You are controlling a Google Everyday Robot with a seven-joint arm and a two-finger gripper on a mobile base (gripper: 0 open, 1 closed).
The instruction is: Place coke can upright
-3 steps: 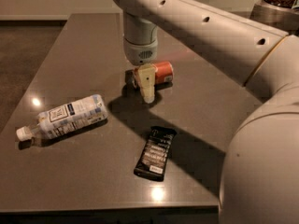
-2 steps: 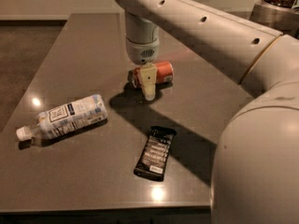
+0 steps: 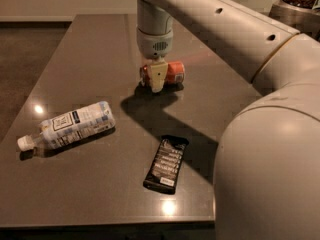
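One second on, fingers (image 3: 156,79) reached coke can (image 3: 175,72).

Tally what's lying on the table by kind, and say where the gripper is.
Drink can: 1, the coke can, on its side.
Plastic bottle: 1, the bottle, on its side.
Snack bar wrapper: 1, the snack bar wrapper, lying flat.
Total: 3 on the table.
The gripper is down at the coke can, in front of it in this view.

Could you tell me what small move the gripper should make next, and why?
Probably grasp the can: it lies on its side, and the gripper sits low, right at it, so gripping comes before standing it upright.
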